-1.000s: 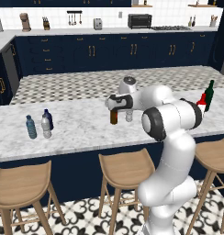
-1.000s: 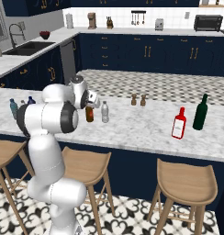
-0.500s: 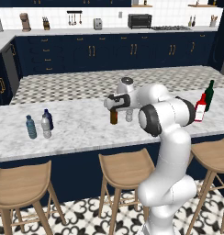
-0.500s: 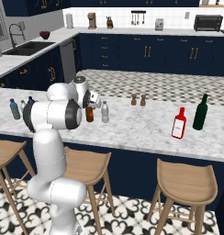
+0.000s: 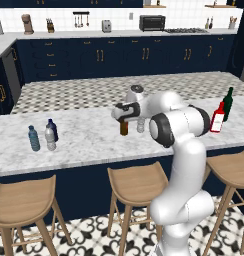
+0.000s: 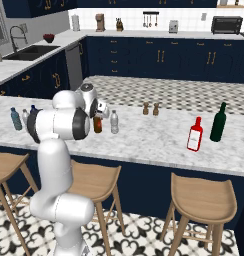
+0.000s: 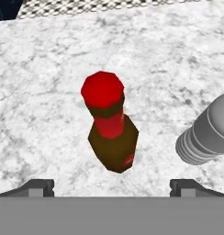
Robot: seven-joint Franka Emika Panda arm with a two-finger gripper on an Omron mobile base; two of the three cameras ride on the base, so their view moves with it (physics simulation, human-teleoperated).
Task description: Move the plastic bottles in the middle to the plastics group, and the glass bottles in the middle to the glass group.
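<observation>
Counter scene, left to right. Plastics group stands at the far left with one clear bottle among it. At centre the gripper hovers directly over the amber glass bottle, fingertips spread wide on either side, grasping nothing. Bottle axis is upright, at an angle to the hand's approach. Second clear bottle stands just beside. Glass group lies far right.
</observation>
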